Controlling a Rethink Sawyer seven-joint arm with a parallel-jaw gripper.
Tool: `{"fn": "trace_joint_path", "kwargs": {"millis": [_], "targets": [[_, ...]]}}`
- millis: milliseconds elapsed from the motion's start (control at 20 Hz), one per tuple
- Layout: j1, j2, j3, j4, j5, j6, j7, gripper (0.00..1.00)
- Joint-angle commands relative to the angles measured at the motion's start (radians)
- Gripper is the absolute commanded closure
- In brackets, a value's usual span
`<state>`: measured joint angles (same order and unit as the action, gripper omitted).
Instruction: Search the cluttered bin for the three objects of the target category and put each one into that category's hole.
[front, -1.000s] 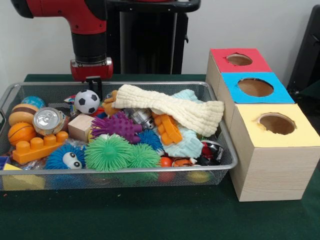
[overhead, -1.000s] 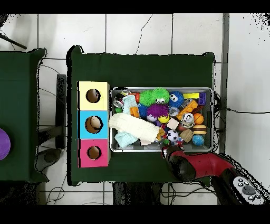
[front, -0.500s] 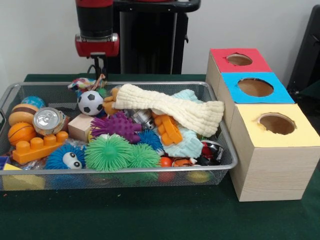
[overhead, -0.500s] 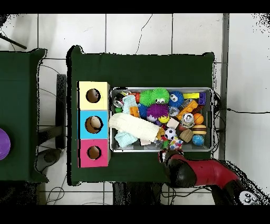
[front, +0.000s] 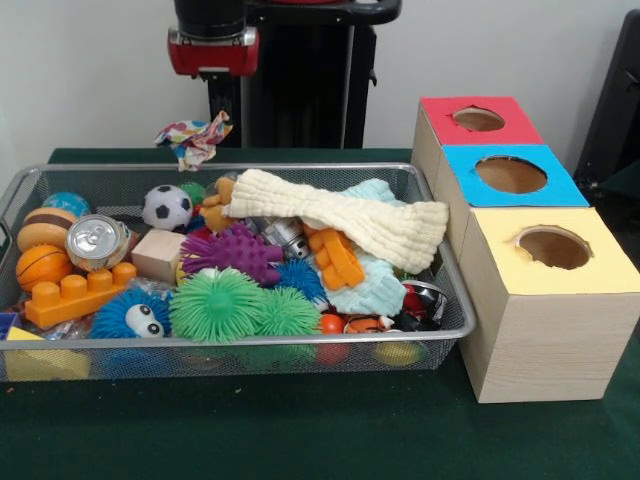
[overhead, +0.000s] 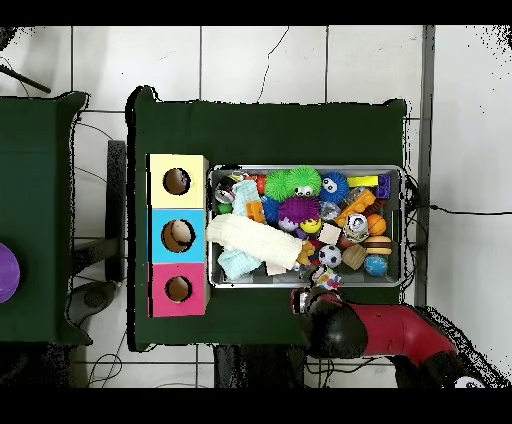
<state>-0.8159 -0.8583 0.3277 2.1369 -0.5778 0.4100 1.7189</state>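
Crumpled patterned cloth (front: 193, 138) dangling above bin (front: 430, 262)

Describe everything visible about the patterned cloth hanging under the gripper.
The patterned cloth is a small crumpled scrap of soft fabric, white with red, yellow, blue and green print. It hangs bunched and drooping from the gripper, clear above the far rim of the wire bin, touching nothing else. The soccer ball lies below it in the bin. From overhead only a speckled bit of it shows at the arm's end, over the bin's edge.

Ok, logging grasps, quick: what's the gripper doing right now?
Gripper: shut on a colourful patterned cloth, lifted clear above the wire bin.
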Motion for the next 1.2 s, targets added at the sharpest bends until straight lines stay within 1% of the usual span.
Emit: {"fn": "trace_joint_path", "kwargs": {"millis": [50, 250, 350, 600, 750, 900, 1200], "targets": [[0.018, -0.017, 0.085, 0.03, 0.063, 0.082, 0.001, 1.0], [0.029, -0.013, 0.086, 0.035, 0.078, 0.075, 0.012, 1.0], [0.038, -0.031, 0.087, 0.047, 0.093, 0.08, 0.021, 1.0], [0.066, -0.109, 0.096, 0.077, 0.16, 0.126, 0.026, 1.0], [0.095, -0.144, 0.095, 0.07, 0.189, 0.158, 0.022, 1.0], [0.13, -0.178, 0.082, 0.06, 0.203, 0.179, 0.019, 1.0], [0.176, -0.21, 0.071, 0.049, 0.255, 0.225, 0.032, 1.0]]}}
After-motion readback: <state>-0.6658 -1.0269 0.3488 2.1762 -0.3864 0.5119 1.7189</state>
